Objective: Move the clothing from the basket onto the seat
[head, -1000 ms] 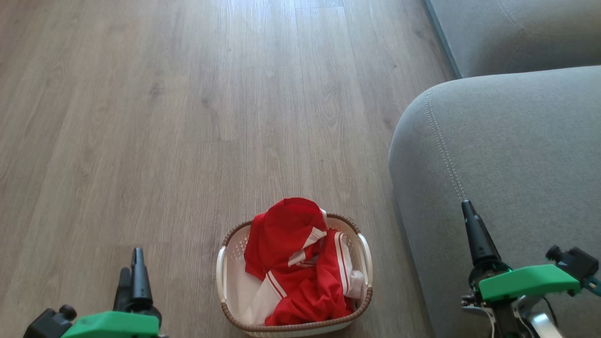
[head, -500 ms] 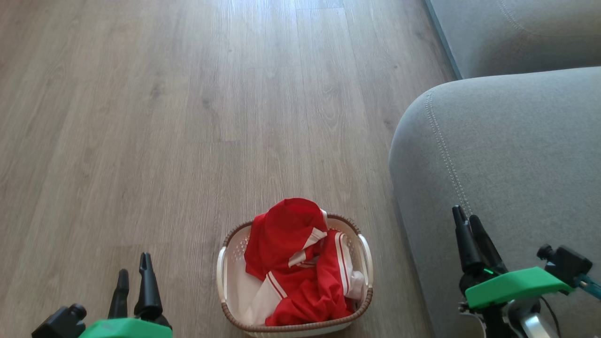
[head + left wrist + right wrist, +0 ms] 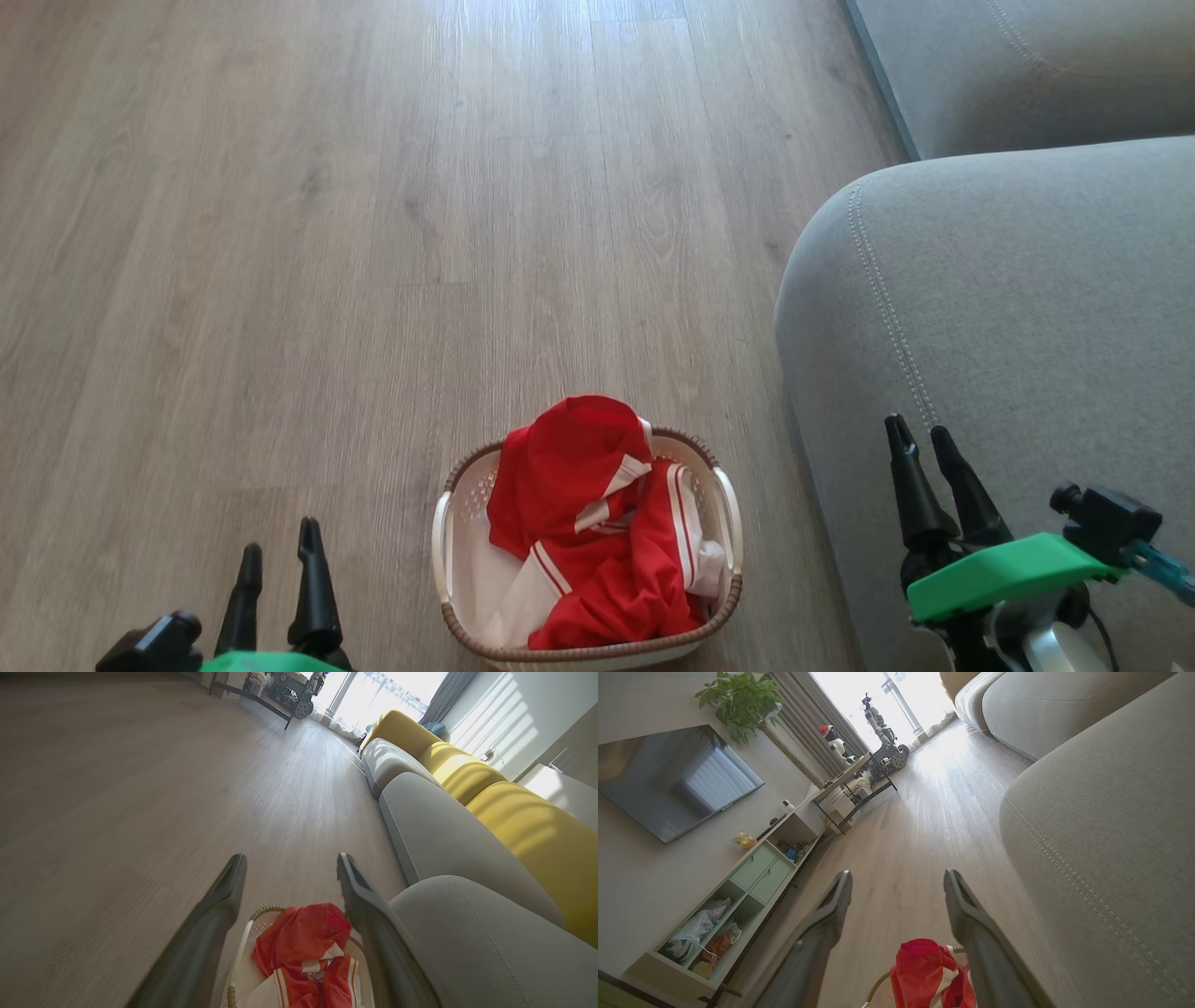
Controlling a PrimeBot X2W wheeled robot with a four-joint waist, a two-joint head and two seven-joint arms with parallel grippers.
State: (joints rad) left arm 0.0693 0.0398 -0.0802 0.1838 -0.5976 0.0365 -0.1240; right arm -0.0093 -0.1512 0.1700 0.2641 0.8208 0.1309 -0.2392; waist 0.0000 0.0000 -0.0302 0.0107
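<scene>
Red clothing [image 3: 593, 523] with white stripes is heaped in the white basket [image 3: 448, 546] on the wooden floor, near the bottom of the head view. The grey seat [image 3: 1018, 308] rises just right of the basket. My left gripper [image 3: 278, 549] hangs open to the left of the basket, above the floor. My right gripper [image 3: 920, 434] is open over the seat's edge, right of the basket. In the left wrist view the clothing [image 3: 303, 947] and basket [image 3: 243, 952] lie below the left gripper [image 3: 289, 865]. The right wrist view shows the clothing [image 3: 924, 973] under the right gripper [image 3: 896, 879].
Bare wooden floor [image 3: 373, 233] stretches ahead and to the left. A second grey cushion [image 3: 1027, 65] sits further along, with yellow backrests [image 3: 514, 812] behind. A TV [image 3: 668, 779], low shelf unit [image 3: 752, 877] and a small table [image 3: 850, 788] line the far wall.
Both grippers have turned so their two fingers now show side by side; the left one has dropped lower in the head view, the right one has shifted slightly left. The clothing and basket are unmoved.
</scene>
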